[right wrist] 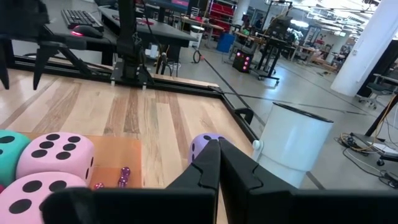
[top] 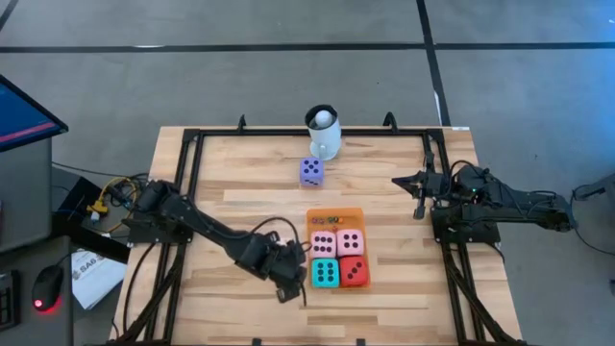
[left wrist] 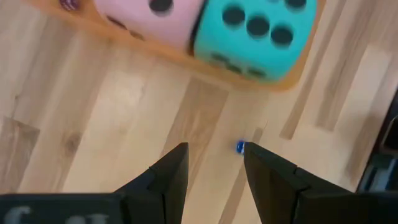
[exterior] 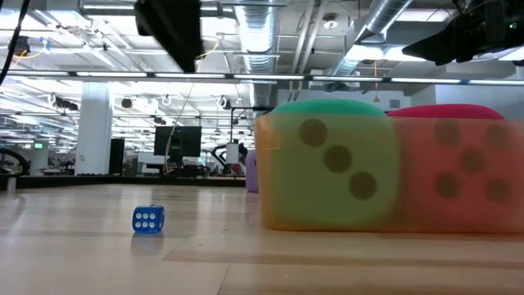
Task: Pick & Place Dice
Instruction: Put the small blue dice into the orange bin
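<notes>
- The left pincer [top: 291, 284] hangs low over the wooden counter [top: 250, 183], just beside the near left corner of the orange mat [top: 335, 213]; its fingers [left wrist: 168, 174] stand apart with nothing between them
- In the left wrist view a tiny blue die [left wrist: 240, 147] lies on the bare wood just ahead of the fingertips, close to one finger but not gripped; the low view shows it resting alone on the counter, white pips facing the camera
- On the mat four large soft dice sit in a tight square, touching one another: two pink dice [top: 324, 244] on the far row, the teal die [top: 325, 273] and the red die [top: 354, 272] on the near row
- A few bead-sized coloured pieces [top: 332, 220] lie on the far strip of the mat, beyond the pink dice
- The purple die [top: 311, 172] stands off the mat, on the wood between the mat and the white mug [top: 324, 134]; the mug holds a white ball
- The right pincer [top: 419, 195] waits above the right side of the counter, well apart from the dice, its fingers pressed together on nothing
- In the low view the teal die and red die fill the right of the frame, seen through the translucent orange mat edge
</notes>
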You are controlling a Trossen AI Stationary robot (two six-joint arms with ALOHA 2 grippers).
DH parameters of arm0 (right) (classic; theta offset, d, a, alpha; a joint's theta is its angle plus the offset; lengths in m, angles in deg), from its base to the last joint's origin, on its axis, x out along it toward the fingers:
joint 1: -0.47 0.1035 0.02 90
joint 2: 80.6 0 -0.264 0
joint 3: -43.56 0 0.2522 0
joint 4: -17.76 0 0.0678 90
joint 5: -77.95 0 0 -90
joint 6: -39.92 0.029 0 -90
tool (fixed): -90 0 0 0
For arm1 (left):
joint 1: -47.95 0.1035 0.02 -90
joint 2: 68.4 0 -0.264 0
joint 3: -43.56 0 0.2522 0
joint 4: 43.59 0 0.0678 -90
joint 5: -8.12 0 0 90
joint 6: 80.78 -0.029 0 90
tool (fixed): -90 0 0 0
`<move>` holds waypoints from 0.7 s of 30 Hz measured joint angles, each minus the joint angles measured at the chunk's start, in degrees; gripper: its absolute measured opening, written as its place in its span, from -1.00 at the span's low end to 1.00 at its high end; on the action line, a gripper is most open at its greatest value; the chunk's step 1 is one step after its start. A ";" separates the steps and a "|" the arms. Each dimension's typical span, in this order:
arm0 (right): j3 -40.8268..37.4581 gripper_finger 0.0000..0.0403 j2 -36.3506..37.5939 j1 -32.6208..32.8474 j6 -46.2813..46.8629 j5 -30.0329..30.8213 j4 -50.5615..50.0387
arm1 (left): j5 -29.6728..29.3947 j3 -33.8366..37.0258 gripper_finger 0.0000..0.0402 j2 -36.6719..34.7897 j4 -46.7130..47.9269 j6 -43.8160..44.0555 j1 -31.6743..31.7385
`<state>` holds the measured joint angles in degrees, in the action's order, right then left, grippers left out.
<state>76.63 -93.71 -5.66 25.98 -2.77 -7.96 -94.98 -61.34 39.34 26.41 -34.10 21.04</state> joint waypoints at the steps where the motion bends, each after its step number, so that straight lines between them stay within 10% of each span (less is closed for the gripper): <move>1: 0.01 -1.00 0.00 -0.02 0.00 0.00 0.00 | 0.02 0.41 -0.28 0.02 0.02 -0.44 -0.31; 21: 0.01 -1.00 0.00 0.00 0.00 0.00 0.00 | -0.48 3.29 -0.28 -0.55 -4.33 -1.12 0.91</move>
<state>76.63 -93.71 -5.66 25.98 -2.77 -7.96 -95.46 -58.05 38.79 22.07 -35.22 21.95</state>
